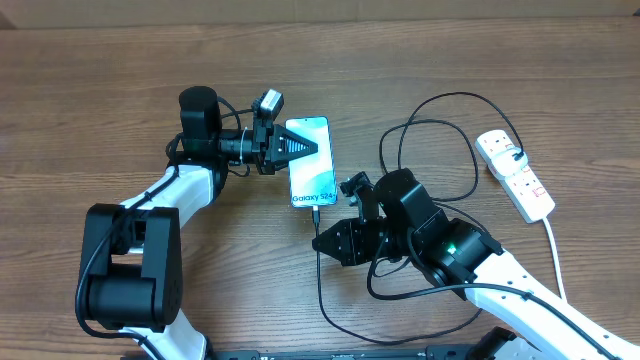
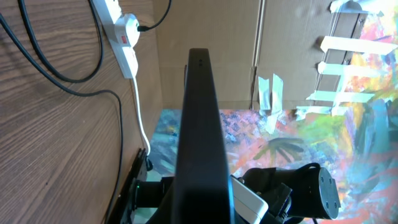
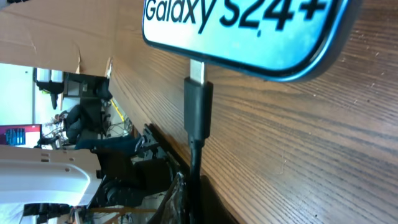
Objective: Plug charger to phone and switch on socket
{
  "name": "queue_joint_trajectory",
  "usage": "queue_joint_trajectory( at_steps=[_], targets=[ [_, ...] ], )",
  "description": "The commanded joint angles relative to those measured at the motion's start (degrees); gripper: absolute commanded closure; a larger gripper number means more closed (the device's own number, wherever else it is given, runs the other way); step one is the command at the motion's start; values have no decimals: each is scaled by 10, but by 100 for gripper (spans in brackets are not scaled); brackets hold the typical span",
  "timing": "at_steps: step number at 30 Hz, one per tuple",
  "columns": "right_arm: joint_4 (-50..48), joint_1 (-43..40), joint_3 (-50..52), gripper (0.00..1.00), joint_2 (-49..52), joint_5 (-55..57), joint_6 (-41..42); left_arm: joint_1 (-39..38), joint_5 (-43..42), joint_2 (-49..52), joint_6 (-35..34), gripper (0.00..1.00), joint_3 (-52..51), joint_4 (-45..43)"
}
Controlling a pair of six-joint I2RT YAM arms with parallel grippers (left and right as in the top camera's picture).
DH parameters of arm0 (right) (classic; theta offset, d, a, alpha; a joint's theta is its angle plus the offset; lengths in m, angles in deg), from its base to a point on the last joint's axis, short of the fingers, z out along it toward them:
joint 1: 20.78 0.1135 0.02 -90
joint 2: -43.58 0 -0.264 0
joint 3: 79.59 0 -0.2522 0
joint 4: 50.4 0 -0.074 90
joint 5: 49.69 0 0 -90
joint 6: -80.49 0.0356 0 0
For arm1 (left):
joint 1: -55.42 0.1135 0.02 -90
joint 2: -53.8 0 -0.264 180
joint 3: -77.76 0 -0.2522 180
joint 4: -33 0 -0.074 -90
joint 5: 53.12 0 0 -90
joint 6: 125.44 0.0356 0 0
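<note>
The phone is held screen up well above the table, its "Galaxy S24+" text at the near end. My left gripper is shut and turned on its side, its black fingers gripping the phone's upper part. The charger's black connector stands at the phone's bottom edge, with a bit of its silver tip showing. My right gripper is shut on the charger cable just behind the connector. The socket, a white strip with red switches and a black plug, lies at the far right.
Loose black coils of the charger cable lie between the phone and the socket, and more cable loops under my right arm. The strip's white cord runs toward the front edge. A cardboard wall closes the back.
</note>
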Motion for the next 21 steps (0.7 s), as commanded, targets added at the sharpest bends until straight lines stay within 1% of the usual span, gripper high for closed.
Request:
queue_joint_trajectory(
  at_steps=[1, 3, 14, 21],
  targets=[
    [-18, -3, -12, 96, -2, 38, -6, -4, -28, 1, 31, 96, 14, -4],
    [-26, -3, -12, 96, 1, 40, -18, -4, -28, 1, 33, 96, 14, -4],
    [-38, -3, -12, 96, 63, 36, -13, -4, -28, 1, 36, 96, 14, -4],
    [-53, -3, -12, 96, 63, 38, -17, -4, -29, 1, 96, 96, 14, -4]
  ],
)
